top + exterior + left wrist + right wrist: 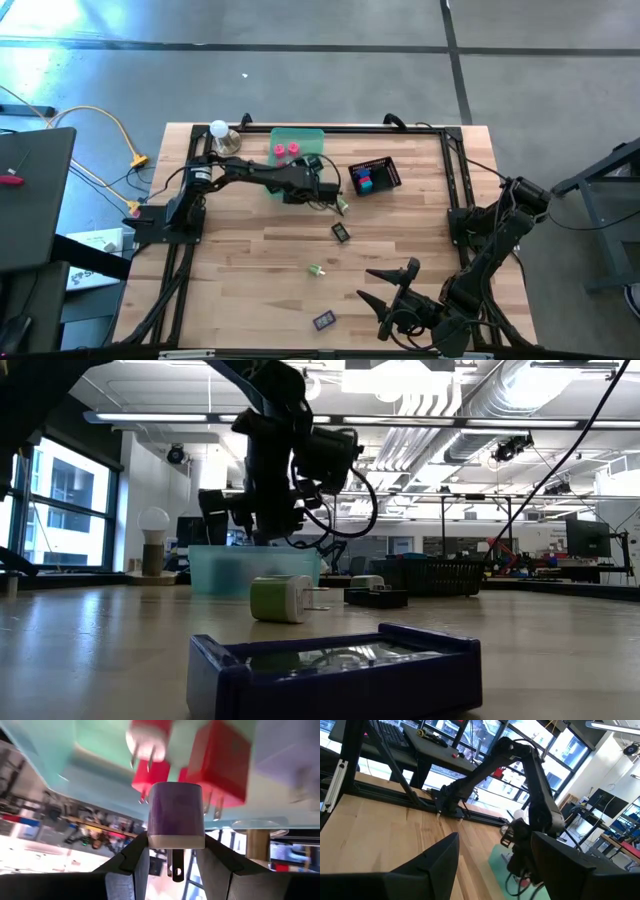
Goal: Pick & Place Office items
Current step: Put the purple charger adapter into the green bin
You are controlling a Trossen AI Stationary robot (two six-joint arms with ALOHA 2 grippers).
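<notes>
I find the left gripper (172, 851) clamped on a lavender plug (176, 813), prongs pointing back toward the wrist, poised directly above the green tray (300, 140) where pink pieces (286, 151) already lie.

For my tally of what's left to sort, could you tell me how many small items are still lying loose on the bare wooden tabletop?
4 in the high view: one beside the left gripper, one dark at mid-table, one green-and-white below it, one dark blue near the front edge. The arm may hide others.
</notes>
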